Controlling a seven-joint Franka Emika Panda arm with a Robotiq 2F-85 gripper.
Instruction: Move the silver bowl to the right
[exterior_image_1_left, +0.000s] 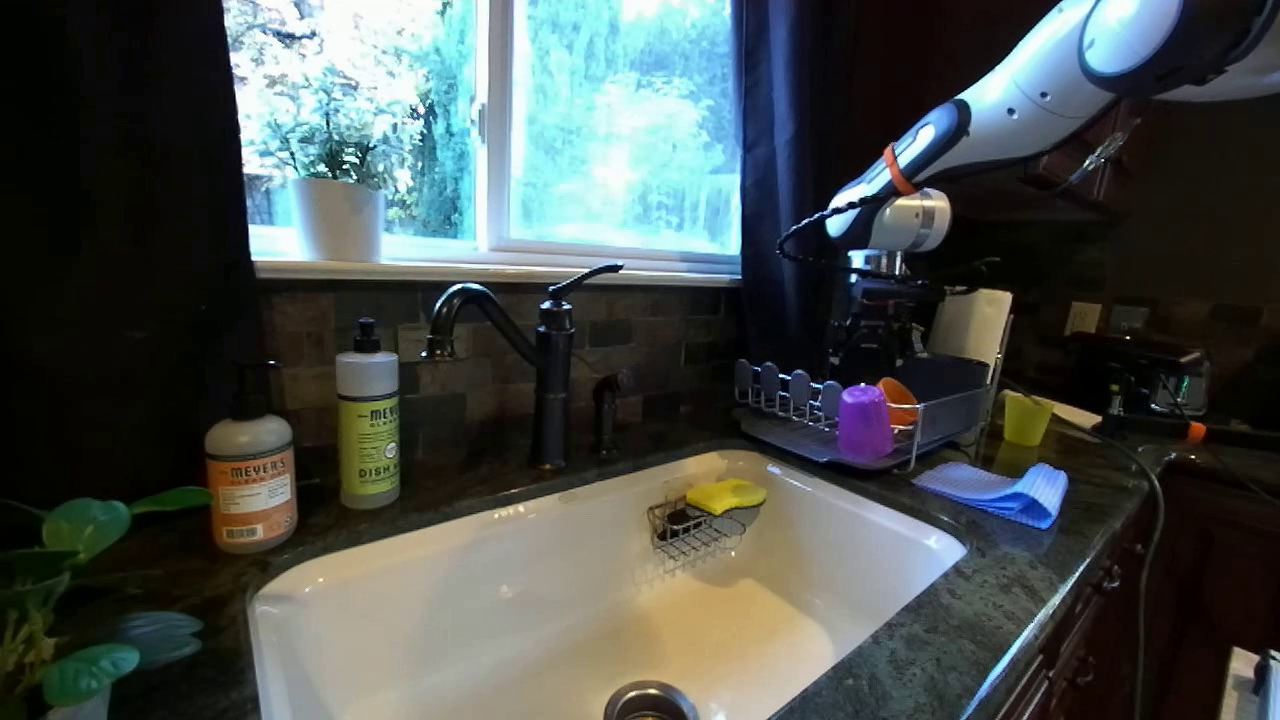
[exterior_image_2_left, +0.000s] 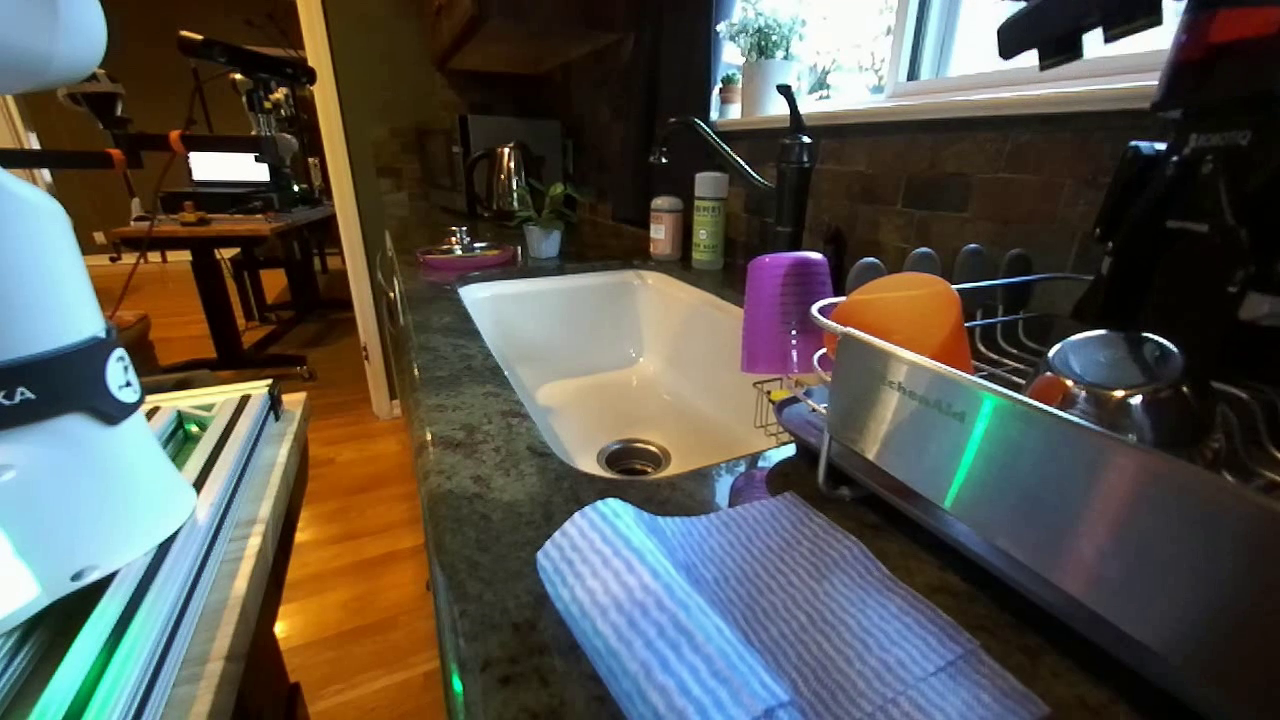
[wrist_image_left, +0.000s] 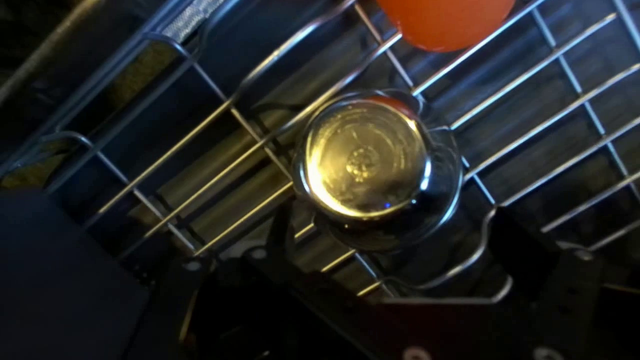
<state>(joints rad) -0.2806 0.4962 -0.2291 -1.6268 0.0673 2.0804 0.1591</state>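
Silver bowl just ahead, within the spread of your jaws

Nearest in the wrist view, your jaws stand apart, with nothing clamped. Just beyond lies the silver bowl, apparently base-up; in an exterior view it sits inside the dish rack. Your coming move turns on this: from left to right the bowl fits within the gap, a shade nearer the left jaw, while most of it lies farther out than the ends of the jaws (part of that may be height rather than reach; I cannot tell which). Being round, it gives you no long axis to line up with, so I'd judge centring to matter more than wrist angle. A slight shift left, then down and forward until the bowl is between both jaws, looks sensible.

Farther out, the orange cup lies near the bowl but apart from it, so you could nudge it if you overshoot. Farthest, the purple cup stands at the end of the rack by the sink.
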